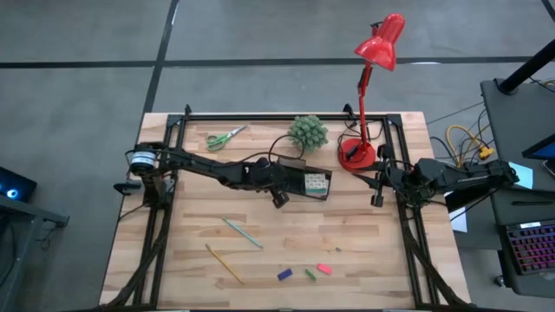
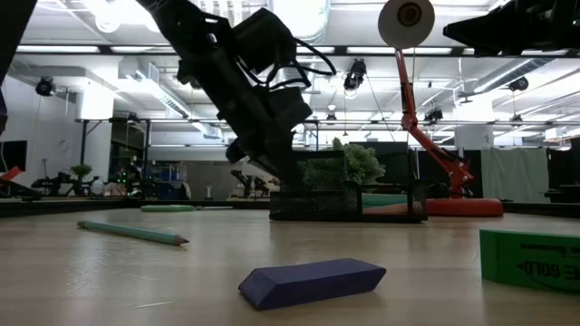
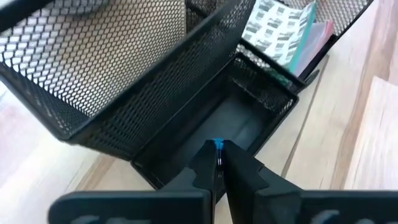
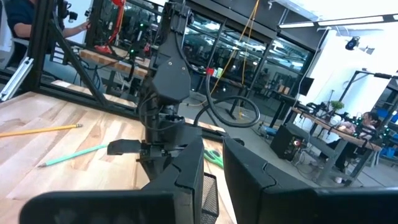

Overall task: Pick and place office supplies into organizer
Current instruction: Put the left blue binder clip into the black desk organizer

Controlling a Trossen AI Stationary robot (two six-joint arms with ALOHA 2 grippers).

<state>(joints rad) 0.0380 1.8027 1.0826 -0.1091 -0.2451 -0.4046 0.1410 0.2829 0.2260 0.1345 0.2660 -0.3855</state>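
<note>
Black mesh makes up the little organizer (image 1: 314,185), and the left pincer (image 3: 218,152) hangs just over its low front box. Its two dark tips are pressed together on a tiny blue piece (image 3: 217,145). Beside that box, farther from the pincer, the white dotted cube (image 3: 272,31) sits in another box with the pink sticky-note pad (image 3: 318,36) right next to it.

In front of the left pincer, on the wooden counter (image 1: 364,243), lie the teal pen (image 1: 242,232) and the yellow pencil (image 1: 225,263). Farther off sit a dark blue eraser (image 1: 284,275), a small green piece (image 1: 310,274) and a pink piece (image 1: 324,269). The green-handled scissors (image 1: 225,138) lie well away, near the back edge.

The right pincer (image 1: 378,185) waits at the side of the counter, near the red lamp (image 1: 370,95). I cannot tell whether its tips are spread or pressed together. A spiky green plant (image 1: 308,132) stands just behind the organizer.
</note>
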